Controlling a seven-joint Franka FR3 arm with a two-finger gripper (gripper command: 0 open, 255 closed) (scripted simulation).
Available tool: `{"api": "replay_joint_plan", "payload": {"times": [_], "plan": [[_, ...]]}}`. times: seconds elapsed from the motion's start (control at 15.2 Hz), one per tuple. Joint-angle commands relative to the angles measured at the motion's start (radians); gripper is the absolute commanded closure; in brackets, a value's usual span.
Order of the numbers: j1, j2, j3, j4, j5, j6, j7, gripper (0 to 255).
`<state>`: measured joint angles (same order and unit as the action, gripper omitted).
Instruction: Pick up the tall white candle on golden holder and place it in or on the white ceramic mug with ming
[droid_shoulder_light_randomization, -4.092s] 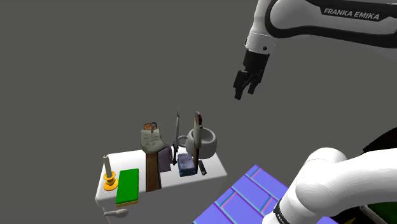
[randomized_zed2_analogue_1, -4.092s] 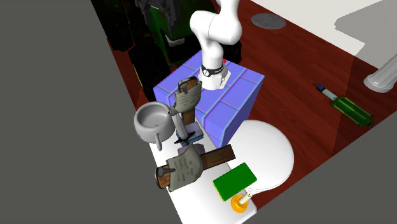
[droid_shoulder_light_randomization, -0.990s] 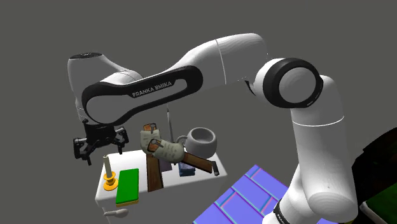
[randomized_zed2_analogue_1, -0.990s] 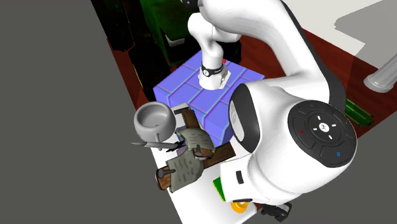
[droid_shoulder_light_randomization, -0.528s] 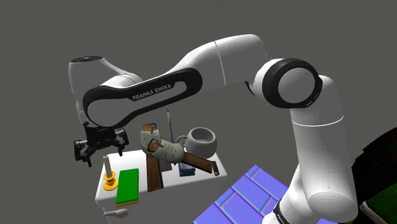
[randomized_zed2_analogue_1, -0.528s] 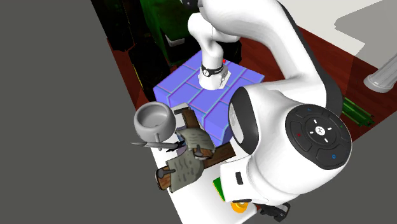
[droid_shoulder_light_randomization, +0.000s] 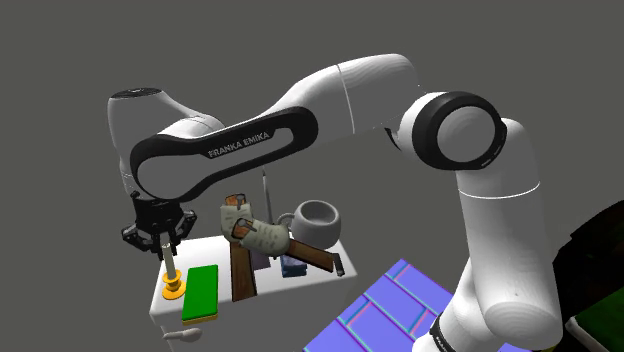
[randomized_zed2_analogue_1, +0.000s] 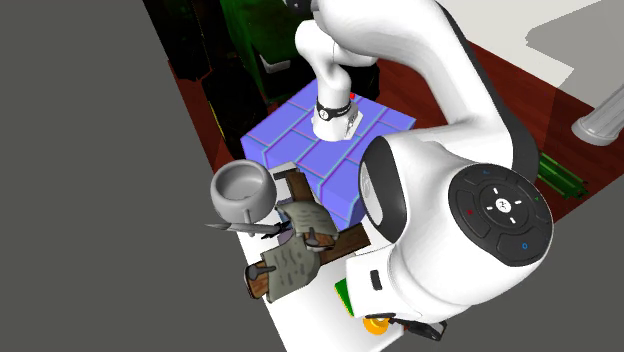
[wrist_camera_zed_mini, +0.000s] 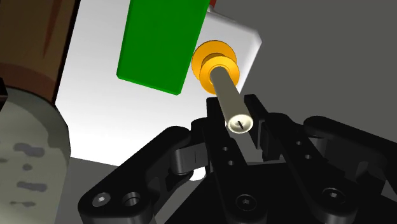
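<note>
1. My gripper (droid_shoulder_light_randomization: 166, 250) hangs fingers-down over the corner of the white table (wrist_camera_zed_mini: 102, 121), and my white arm arches above it.
2. I have drawn my two fingers in until they clasp the candle (wrist_camera_zed_mini: 228, 95) near its top. The gap between them is no wider than the candle, and its top end sits between my pads in the wrist view.
3. The candle is a pale, slim stick standing upright in a golden holder (wrist_camera_zed_mini: 215, 63). The holder sits on the table just beside the green block (wrist_camera_zed_mini: 162, 41), along one of its long sides.
4. The green block lies flat on the table, and the candle's holder is close to it, though I cannot tell whether they touch.
5. A brown plank (droid_shoulder_light_randomization: 240, 272) stands just beside the green block, on the side away from the candle. A mottled grey-green bundle (droid_shoulder_light_randomization: 262, 237) sits at the plank's upper part.
6. The mug (droid_shoulder_light_randomization: 318, 222) looks pale grey, with its open mouth showing. It is well apart from the green block, beyond the brown plank.
7. My stand (droid_shoulder_light_randomization: 395, 300), blue with a brick pattern, lies farther from the green block than the mug does.
</note>
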<state>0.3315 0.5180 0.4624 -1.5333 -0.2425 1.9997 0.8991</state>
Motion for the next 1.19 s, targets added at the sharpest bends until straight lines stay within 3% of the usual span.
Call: {"api": "replay_joint_plan", "payload": {"times": [0.0, 1.12], "plan": [[0.0, 0.0, 0.0, 0.0, 0.0, 0.0, 0.0, 255], [0.006, -0.043, 0.015, 0.14, 0.026, -0.178, -0.02, 255]]}}
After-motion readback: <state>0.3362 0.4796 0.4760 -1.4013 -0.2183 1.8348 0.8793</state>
